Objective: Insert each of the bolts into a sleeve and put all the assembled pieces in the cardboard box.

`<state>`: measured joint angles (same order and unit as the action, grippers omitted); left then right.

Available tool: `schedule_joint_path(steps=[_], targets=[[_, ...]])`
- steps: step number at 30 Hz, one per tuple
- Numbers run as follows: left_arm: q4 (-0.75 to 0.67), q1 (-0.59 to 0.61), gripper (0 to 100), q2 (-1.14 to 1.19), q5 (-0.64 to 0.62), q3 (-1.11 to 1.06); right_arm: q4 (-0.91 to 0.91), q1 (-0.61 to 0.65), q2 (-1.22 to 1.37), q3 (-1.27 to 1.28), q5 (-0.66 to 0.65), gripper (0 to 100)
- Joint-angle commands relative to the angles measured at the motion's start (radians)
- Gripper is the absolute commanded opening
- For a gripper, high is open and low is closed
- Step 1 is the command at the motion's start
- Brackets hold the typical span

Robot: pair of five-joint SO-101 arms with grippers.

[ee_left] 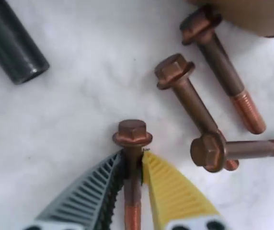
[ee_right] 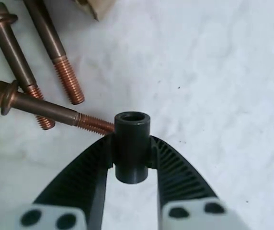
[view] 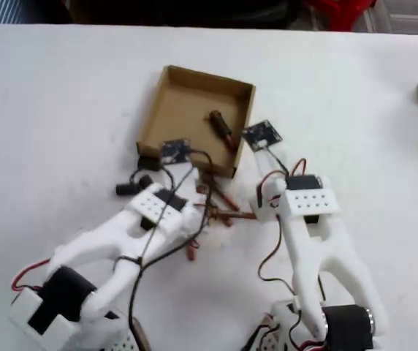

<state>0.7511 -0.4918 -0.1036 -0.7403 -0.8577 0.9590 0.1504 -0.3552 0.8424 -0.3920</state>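
Bolt [ee_left: 132, 135], copper-brown with flanged hex head and threaded tip, clamped by its shank between the closed fingers of the left gripper [ee_left: 133, 157] over the white table [ee_left: 79, 105]. Short dark sleeve [ee_right: 132, 132], open bore showing, squeezed at its sides by the right gripper [ee_right: 132, 148]. Three matching loose bolts [ee_left: 185, 88] lying near the cardboard box [view: 187, 110], one assembled piece [view: 221, 128] inside.
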Motion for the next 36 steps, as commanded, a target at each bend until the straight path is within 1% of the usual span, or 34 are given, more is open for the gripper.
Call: schedule_joint_path(steps=[1,5,11,14,16,21,23,26,28,33,36], targets=[[-0.014,0.007,2,-0.024,0.037,0.034,-0.015,-0.002,-0.002,-0.046,0.009,1.8],[-0.014,0.005,2,-0.068,0.071,0.002,-0.015,-0.002,-0.002,-0.046,0.009,1.8],[-0.017,0.016,2,-0.208,0.239,-0.063,-0.015,-0.001,-0.012,-0.041,0.009,1.8],[-0.021,0.051,2,-0.286,0.341,-0.097,-0.015,0.001,-0.012,-0.04,0.014,1.8],[-0.021,0.079,2,-0.325,0.381,-0.11,-0.012,0.002,-0.012,-0.04,0.017,1.8],[-0.032,0.179,2,-0.361,0.457,-0.121,-0.012,0.087,-0.013,-0.032,0.02,1.8],[-0.091,0.222,2,-0.36,0.477,-0.13,-0.018,0.125,-0.022,-0.017,0.058,1.8],[-0.186,0.277,2,-0.363,0.48,-0.164,-0.042,0.157,-0.081,0.017,0.155,1.7],[-0.227,0.297,2,-0.364,0.48,-0.181,-0.093,0.166,-0.14,0.068,0.215,1.7],[-0.229,0.3,2,-0.366,0.48,-0.184,-0.225,0.17,-0.317,0.21,0.333,1.7],[-0.229,0.305,2,-0.366,0.48,-0.183,-0.259,0.17,-0.421,0.269,0.391,1.7]])
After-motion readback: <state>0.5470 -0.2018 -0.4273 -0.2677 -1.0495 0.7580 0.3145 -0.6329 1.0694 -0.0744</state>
